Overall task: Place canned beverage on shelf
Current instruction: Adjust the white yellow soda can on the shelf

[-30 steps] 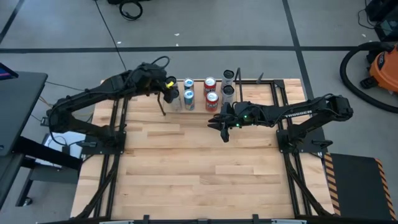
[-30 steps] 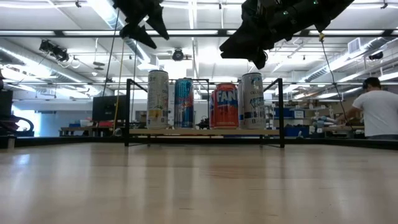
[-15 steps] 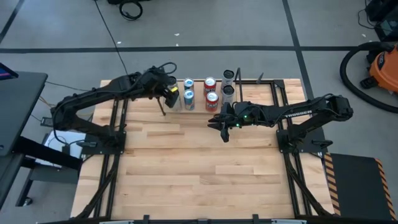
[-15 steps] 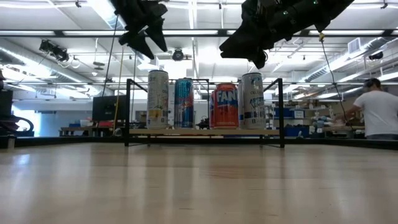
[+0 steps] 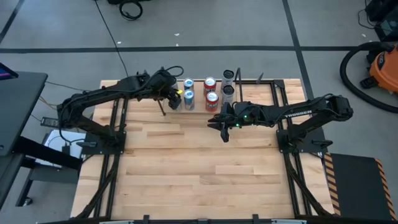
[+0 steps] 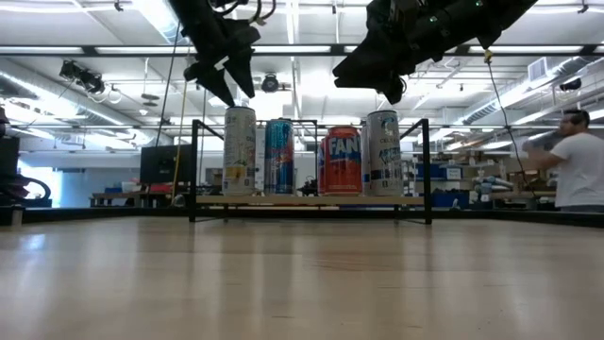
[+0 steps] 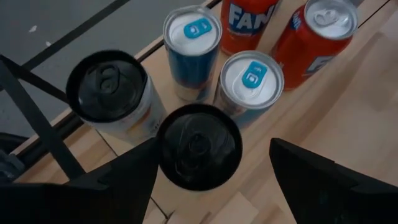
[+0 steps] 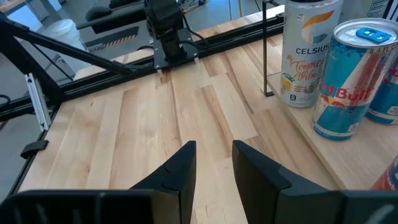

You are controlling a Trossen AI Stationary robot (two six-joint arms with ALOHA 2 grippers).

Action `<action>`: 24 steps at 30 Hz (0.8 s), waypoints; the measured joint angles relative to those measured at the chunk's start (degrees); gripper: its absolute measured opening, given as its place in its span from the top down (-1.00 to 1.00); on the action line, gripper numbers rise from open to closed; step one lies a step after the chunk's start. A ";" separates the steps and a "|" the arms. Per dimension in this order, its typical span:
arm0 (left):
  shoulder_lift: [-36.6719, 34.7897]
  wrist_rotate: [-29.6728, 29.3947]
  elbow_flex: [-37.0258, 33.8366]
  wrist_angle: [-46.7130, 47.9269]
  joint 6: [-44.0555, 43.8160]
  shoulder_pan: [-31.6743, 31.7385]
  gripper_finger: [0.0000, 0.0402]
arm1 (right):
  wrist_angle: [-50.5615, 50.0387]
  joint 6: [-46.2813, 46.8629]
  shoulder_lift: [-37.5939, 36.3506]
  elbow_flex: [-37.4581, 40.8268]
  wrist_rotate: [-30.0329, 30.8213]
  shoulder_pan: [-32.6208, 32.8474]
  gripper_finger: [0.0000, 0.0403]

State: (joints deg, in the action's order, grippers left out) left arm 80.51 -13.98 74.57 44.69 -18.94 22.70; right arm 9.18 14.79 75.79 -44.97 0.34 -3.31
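Above the shelf (image 6: pixel 311 201), left hand (image 7: pixel 208 168) spread over a black-topped can (image 7: pixel 198 146).
Cans already stand on the shelf; next likely a further lowering to grasp. Right hand (image 8: pixel 210 163) waits nearby, fingers narrowly parted, empty.

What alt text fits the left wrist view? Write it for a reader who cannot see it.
The left gripper hangs open above a black-topped can on the light-wood shelf, its dark fingers either side of the can. Beyond stand another black-topped can, two blue-tabbed silver-topped cans and two orange Fanta cans.
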 joint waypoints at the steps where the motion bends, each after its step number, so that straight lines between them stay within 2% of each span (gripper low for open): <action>1: 0.22 0.00 -0.01 0.19 0.00 0.00 -0.55 | 0.01 0.00 0.00 0.00 0.00 0.00 0.44; 24: 2.02 -1.38 0.00 1.03 -0.37 0.00 -0.55 | 0.14 0.00 0.00 0.00 0.00 0.00 0.44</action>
State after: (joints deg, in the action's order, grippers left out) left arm 82.52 -15.35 74.57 45.72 -19.31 22.70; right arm 9.32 14.79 75.79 -44.97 0.34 -3.31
